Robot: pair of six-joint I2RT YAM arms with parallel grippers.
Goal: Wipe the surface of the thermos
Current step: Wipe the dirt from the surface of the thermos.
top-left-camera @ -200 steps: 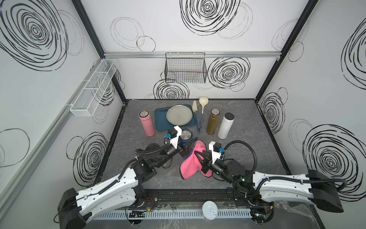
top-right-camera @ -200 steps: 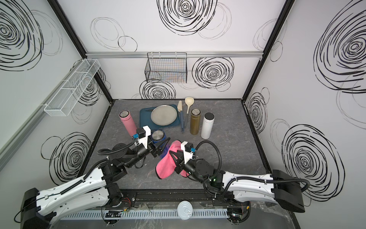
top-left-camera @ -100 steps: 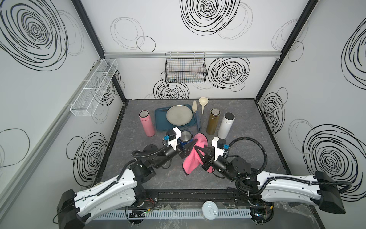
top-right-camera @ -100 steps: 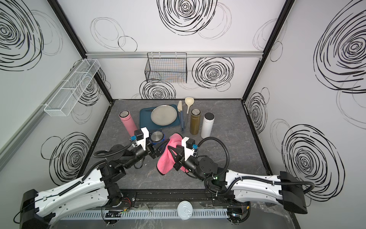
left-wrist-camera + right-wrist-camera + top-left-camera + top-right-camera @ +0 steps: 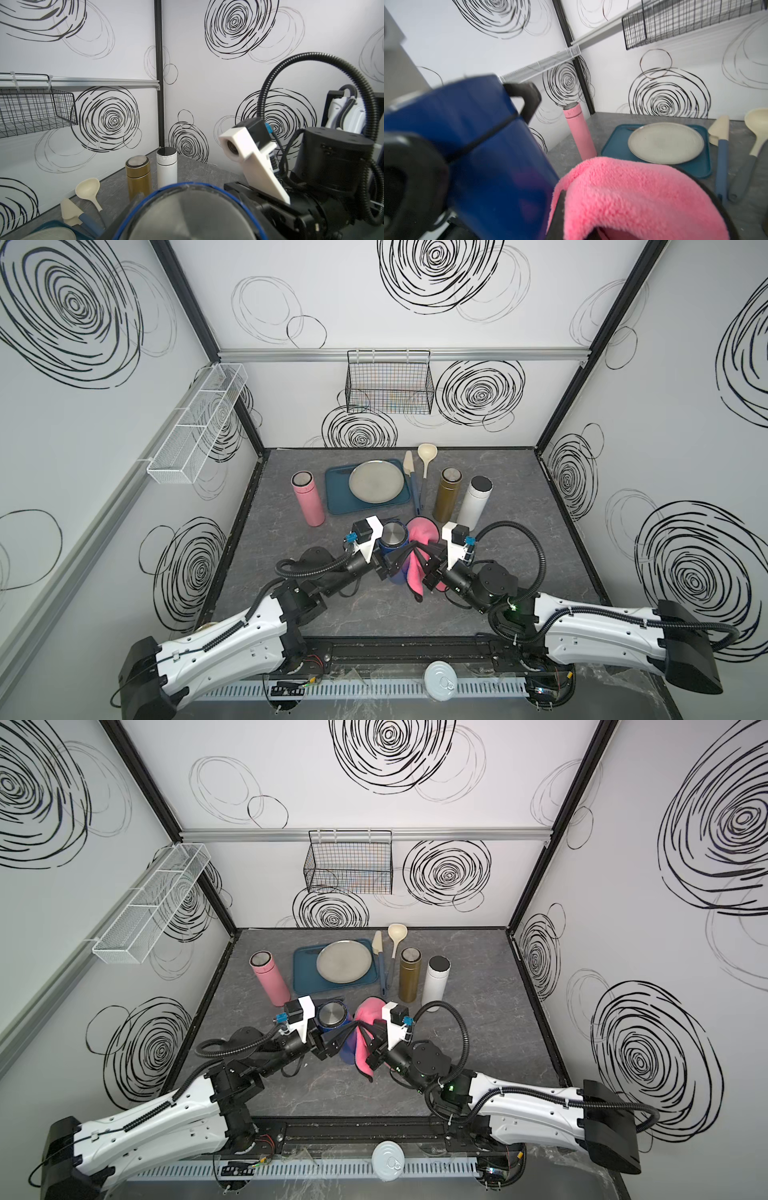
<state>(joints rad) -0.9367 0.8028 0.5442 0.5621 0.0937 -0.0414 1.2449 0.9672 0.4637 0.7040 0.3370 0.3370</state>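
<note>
L fingers (image 5: 397, 559) clamped on the dark-blue metal cylindrical thermos (image 5: 392, 534), mid-frame; R fingers (image 5: 430, 551), shut on fluffy pink cloth (image 5: 415, 576), just moved up-frame, cloth now against its side, so wiping prob. underway.

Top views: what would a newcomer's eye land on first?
The centre of the table: the left pincer grips a blue thermos while the right pincer holds a bright pink cloth against its side. Behind them a row stands out along the back: a pink thermos, a teal tray bearing a plate, then a gold thermos and a white thermos.
</note>
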